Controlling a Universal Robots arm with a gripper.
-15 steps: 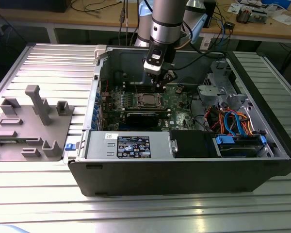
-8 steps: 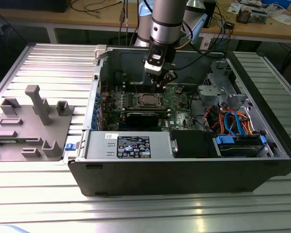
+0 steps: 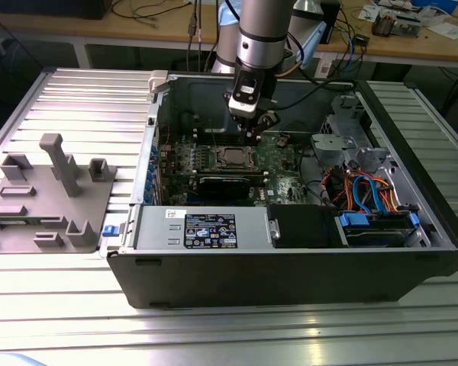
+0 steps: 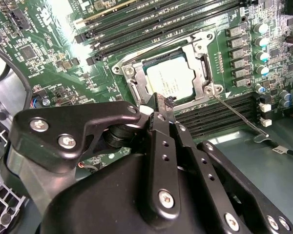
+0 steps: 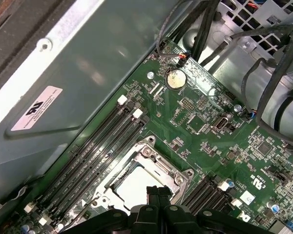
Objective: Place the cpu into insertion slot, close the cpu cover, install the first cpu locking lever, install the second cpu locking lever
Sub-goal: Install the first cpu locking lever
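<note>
Black gripper (image 4: 158,105) fills the second wrist view's foreground, fingers pressed together into one narrow tip, nothing held. Tip hangs just at the near edge of the insertion slot (image 4: 176,73). The cpu (image 4: 172,80) already sits in the socket, silvery face up, the cpu cover (image 4: 198,53) framing it. A thin locking lever (image 4: 239,114) angles away from the socket corner toward four o'clock, seemingly unlatched. In the exterior view the arm (image 3: 258,38) stands near vertical over the green board (image 3: 278,156).
</note>
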